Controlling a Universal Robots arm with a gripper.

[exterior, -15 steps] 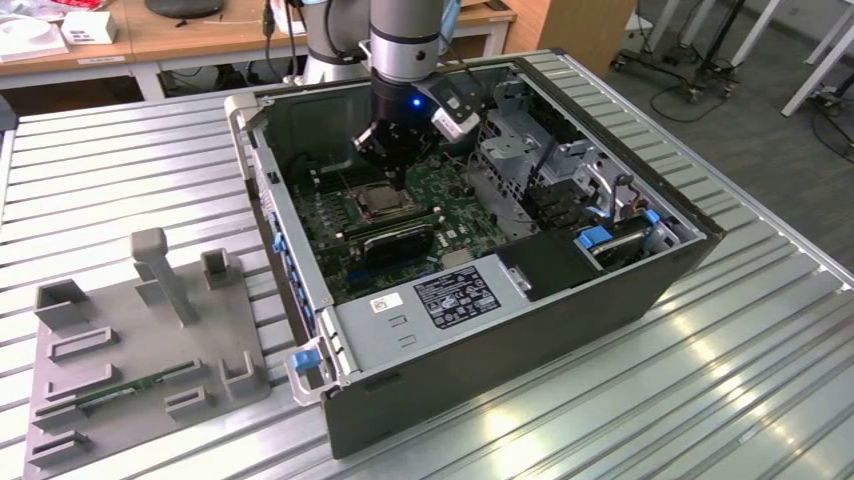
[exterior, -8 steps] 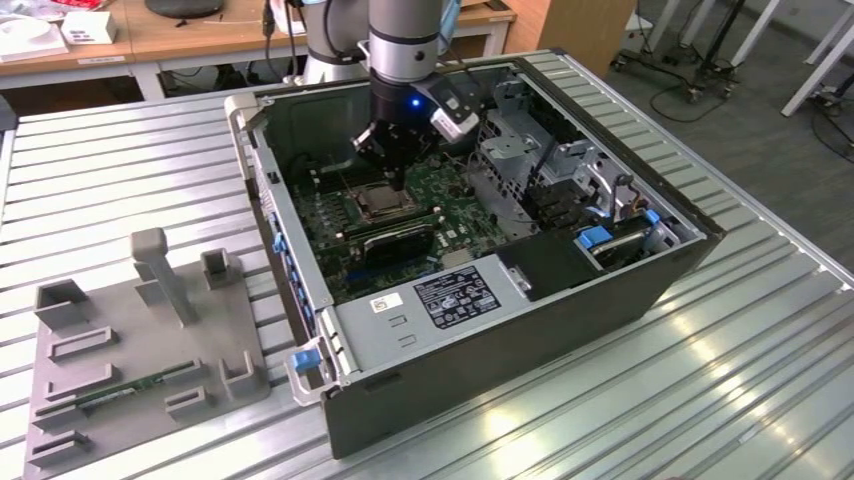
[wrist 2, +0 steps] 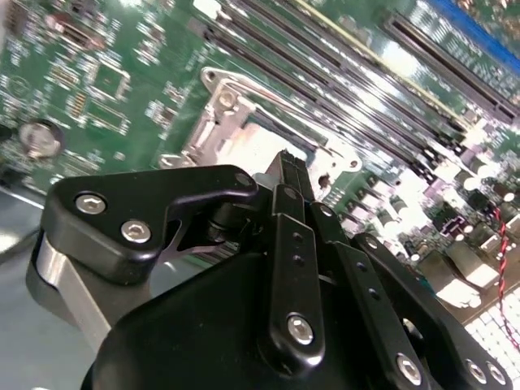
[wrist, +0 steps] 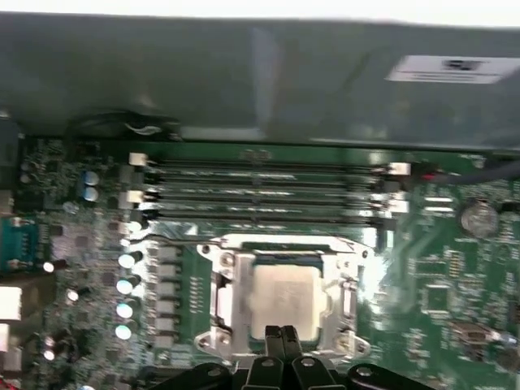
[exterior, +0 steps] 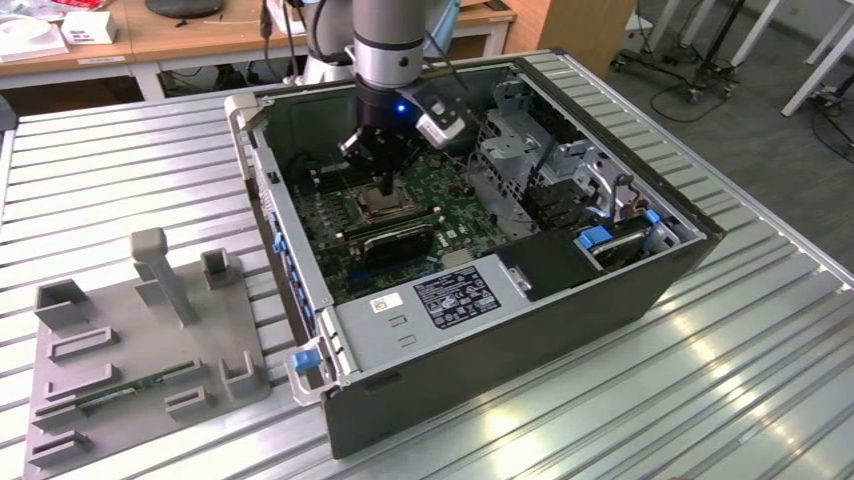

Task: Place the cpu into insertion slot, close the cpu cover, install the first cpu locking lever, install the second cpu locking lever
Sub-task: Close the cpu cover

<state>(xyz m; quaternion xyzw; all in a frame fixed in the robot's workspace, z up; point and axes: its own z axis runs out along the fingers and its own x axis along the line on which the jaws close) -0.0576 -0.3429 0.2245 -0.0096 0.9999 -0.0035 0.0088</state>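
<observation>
The cpu (wrist: 283,294) lies flat in the insertion slot (wrist: 351,302) on the green motherboard, its silvery-tan top showing through the window of the cpu cover (wrist: 222,297), which lies down over it. My gripper (wrist: 281,335) hovers at the socket's near edge, fingers pressed together with nothing between them. In the second wrist view the shut fingertips (wrist 2: 290,165) point at the cover's metal frame (wrist 2: 218,122), and a thin wire lever (wrist 2: 302,114) runs along the frame's side. In the exterior view my gripper (exterior: 386,186) reaches down into the open computer case just above the socket (exterior: 378,206).
Memory slots (wrist: 260,191) run beside the socket, with a row of capacitors (wrist: 124,284) on another side. The case wall (wrist: 244,73) rises close behind. A black heatsink block (exterior: 395,243), drive cage (exterior: 514,150) and power supply (exterior: 427,300) crowd the case. A grey fixture tray (exterior: 147,340) lies outside.
</observation>
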